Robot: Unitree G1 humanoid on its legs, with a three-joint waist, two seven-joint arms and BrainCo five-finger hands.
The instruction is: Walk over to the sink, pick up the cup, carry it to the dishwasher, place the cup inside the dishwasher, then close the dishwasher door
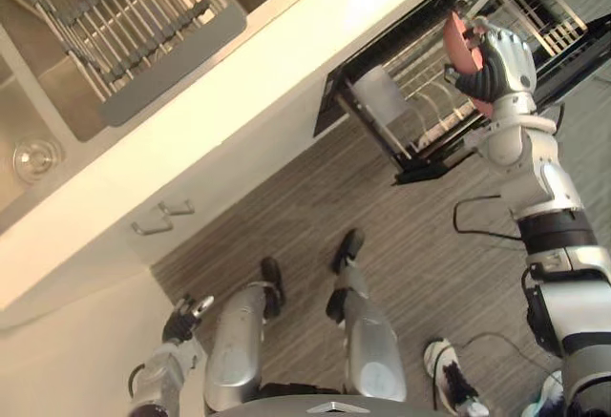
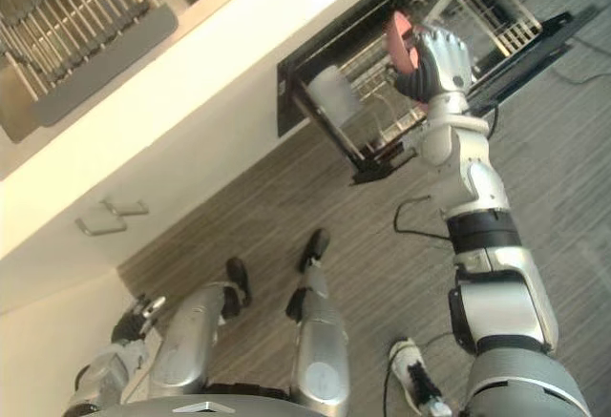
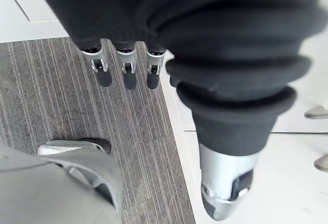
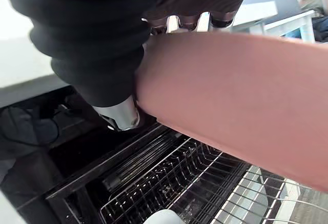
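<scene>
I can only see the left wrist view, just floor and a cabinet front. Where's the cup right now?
Observer: The right robot hand has its fingers curled round the pink cup.
Operator: Is it at the dishwasher?
Observer: Yes, it holds the cup over the wire rack of the open dishwasher.
Operator: Is anything already in that rack?
Observer: A pale cup sits in the rack, at the end nearer the sink.
</scene>
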